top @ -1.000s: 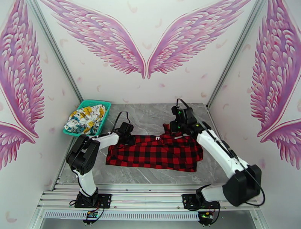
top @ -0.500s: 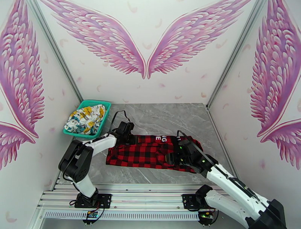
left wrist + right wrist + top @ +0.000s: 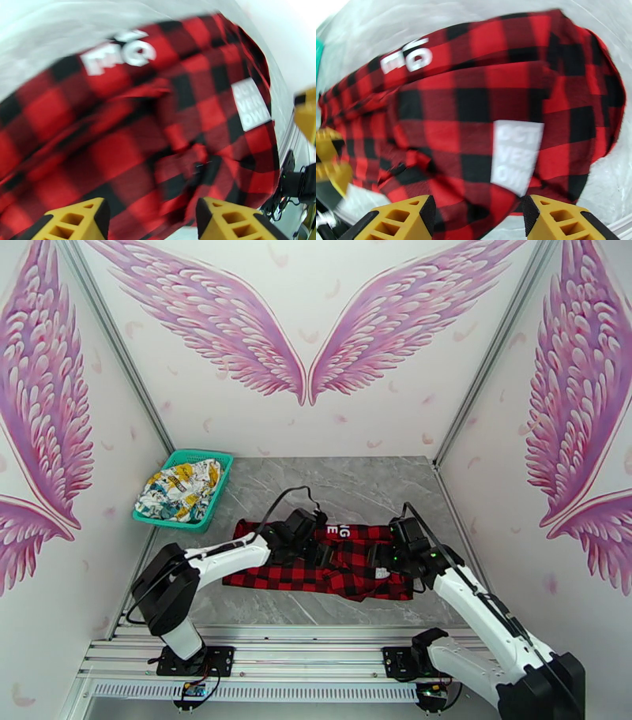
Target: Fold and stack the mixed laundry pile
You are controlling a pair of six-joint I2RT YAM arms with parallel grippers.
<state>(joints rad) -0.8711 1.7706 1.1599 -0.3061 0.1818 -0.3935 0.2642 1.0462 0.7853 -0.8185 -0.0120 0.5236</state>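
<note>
The red-and-black plaid garment [image 3: 300, 578] is seen lying rumpled across the middle of the grey tabletop [image 3: 347, 481], with white lettering shown at its far edge. The left claw [image 3: 152, 215] is held spread over the cloth, with nothing pinched between its yellow fingers [image 3: 75, 221]. The right claw [image 3: 478, 215] is likewise spread, over the garment's right part, near a white label [image 3: 515, 156]. The white cartoon-print garment [image 3: 180, 489] is bundled in the teal basket [image 3: 197, 454] at the far left.

a staged robot-test booth is suggested — pink wing murals [image 3: 237, 327] on the walls, a marble-look tabletop [image 3: 347, 485], arms [image 3: 474, 607] bolted to aluminium rails [image 3: 316, 652].
</note>
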